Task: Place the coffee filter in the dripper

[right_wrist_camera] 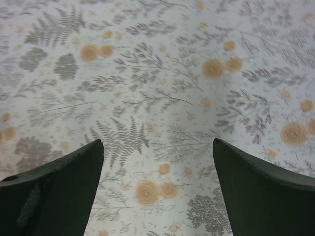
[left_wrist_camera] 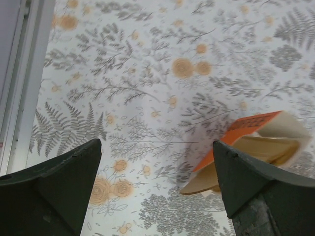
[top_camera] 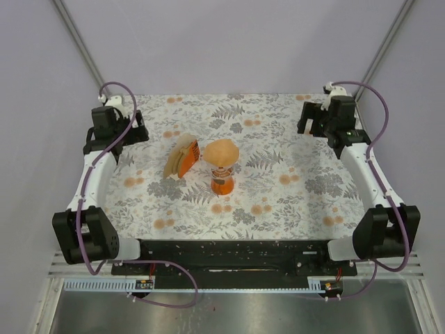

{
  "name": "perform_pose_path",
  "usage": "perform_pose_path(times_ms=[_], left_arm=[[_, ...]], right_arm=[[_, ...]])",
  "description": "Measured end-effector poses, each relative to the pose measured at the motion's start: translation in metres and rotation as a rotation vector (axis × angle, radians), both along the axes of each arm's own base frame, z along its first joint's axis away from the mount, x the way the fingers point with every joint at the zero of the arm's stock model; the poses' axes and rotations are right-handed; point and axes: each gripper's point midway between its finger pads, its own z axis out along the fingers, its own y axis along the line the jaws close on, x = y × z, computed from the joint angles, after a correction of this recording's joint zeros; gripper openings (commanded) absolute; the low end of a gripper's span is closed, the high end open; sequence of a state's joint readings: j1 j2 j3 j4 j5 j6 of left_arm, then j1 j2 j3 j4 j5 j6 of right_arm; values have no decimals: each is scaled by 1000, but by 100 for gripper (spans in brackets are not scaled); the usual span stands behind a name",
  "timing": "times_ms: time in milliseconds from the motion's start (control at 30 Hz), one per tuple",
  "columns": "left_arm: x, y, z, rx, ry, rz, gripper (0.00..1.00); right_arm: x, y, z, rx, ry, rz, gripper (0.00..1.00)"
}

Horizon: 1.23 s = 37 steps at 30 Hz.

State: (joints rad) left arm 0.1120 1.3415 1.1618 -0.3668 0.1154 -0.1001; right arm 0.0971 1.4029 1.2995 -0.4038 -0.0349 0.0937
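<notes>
In the top view the dripper (top_camera: 222,182) stands upright on its orange base near the middle of the floral tablecloth. The light-brown coffee filter (top_camera: 221,152) sits spread open in its top and covers most of the clear cone. My left gripper (top_camera: 134,131) hangs open at the far left, well apart from the dripper. My right gripper (top_camera: 310,122) hangs open at the far right. In the left wrist view the left gripper (left_wrist_camera: 156,143) has nothing between its fingers, and in the right wrist view the right gripper (right_wrist_camera: 157,142) has only tablecloth below it.
A thick bundle of brown filters in an orange holder (top_camera: 182,158) lies just left of the dripper. The same bundle of filters (left_wrist_camera: 256,142) shows beside my left gripper's right finger. The table's left edge rail (left_wrist_camera: 19,78) runs close to the left gripper.
</notes>
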Motion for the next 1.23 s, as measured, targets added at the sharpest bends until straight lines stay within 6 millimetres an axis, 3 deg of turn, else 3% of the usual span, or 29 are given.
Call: perform_pose_path(times_ms=[133,233,333,500,867,1233], left_arm=[[-2,28,-41,-10,64,69,99],[-8,41,-66,-16,83,105,99],[-14,50,-88,-18,83,130,99],[-28,54,-121,-22,102,149,99],[-27,49,-134,-48,12,155,99],[-19,43,-128,-94,-38,140,99]], right_arm=[[-7,-40,-60,14,56,-129,100],[-15,-56,-96,17,75,-188,99],[-18,-63,-116,21,64,-214,99],[-14,-74,-131,9,9,-255,99],[-22,-84,-181,-24,-31,-299,99],[-37,-92,-174,-61,-247,-320,99]])
